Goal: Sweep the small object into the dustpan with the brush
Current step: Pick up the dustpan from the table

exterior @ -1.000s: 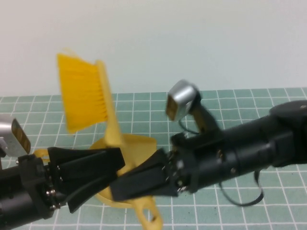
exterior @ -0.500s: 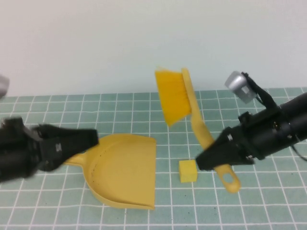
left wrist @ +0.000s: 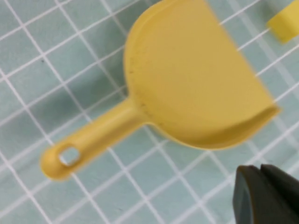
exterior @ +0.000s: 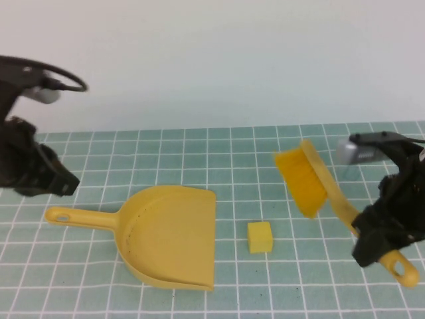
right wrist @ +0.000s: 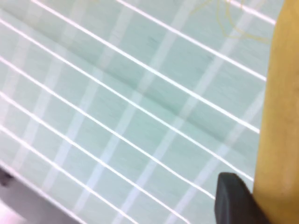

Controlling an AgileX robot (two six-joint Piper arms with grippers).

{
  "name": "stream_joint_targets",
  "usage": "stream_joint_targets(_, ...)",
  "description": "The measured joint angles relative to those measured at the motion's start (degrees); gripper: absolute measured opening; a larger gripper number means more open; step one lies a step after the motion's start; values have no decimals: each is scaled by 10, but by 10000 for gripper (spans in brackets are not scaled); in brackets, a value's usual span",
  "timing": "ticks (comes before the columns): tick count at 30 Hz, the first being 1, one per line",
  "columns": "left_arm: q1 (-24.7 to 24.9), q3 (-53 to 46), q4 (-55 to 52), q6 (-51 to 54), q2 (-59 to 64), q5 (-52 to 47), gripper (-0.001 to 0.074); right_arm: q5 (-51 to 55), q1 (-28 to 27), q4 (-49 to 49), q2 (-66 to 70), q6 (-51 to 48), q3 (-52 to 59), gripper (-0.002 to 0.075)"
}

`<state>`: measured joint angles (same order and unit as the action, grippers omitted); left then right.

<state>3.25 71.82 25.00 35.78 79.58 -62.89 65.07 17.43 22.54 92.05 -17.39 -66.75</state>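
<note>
Smooth yellow plastic dustpan (exterior: pixel 169 236), scoop-shaped with a straight open lip, lying flat on the green grid-lined mat (exterior: pixel 232 153), its slim handle with an oval hanging hole stretched toward the robot's left. Just beyond the lip, apart from it: a small yellow cube (exterior: pixel 259 237), soft-edged and matte. Farther right, a yellow brush (exterior: pixel 312 179) held tilted above the mat, dense straight bristles aimed down toward the cube, long flat handle clenched in the right gripper (exterior: pixel 372 239) near its looped end. Left gripper (exterior: pixel 63 183) raised at the mat's left edge, clear of the dustpan handle; closed. Plain pale wall (exterior: pixel 212 60) behind. Black cable looped above the left arm.
</note>
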Motion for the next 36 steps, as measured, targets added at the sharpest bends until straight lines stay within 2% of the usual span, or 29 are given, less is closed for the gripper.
stream_joint_targets(2, 5, 28, -19, -4, 41, -5, 11, 5, 14, -40, 0, 28, 0, 171)
stream_joint_targets(4, 8, 54, -33, -4, 80, -13, 70, 8, 30, -68, 0, 45, 0, 171)
stream_joint_targets(7, 20, 92, -58, -14, 126, -29, 245, 10, 51, -78, 0, 55, 0, 171)
stream_joint_targets(9, 38, 109, -94, -60, 153, -26, 387, 10, 62, -81, 0, 57, 0, 171)
stream_joint_targets(11, 60, 115, -138, -68, 173, -17, 490, 8, 72, -83, 0, 60, 0, 171)
stream_joint_targets(13, 87, 115, -189, -65, 191, -17, 539, 8, 75, -84, 0, 61, 0, 171)
stream_joint_targets(17, 146, 115, -314, -65, 224, 4, 539, 6, 76, -88, 0, 63, 0, 171)
stream_joint_targets(19, 158, 115, -331, -65, 235, 11, 539, 6, 76, -91, 0, 63, 0, 171)
stream_joint_targets(26, 162, 115, -363, -58, 269, 12, 538, 11, 76, -92, 0, 62, 0, 171)
stream_joint_targets(36, 162, 113, -368, 22, 296, 20, 536, 12, 76, -93, 0, 57, 0, 171)
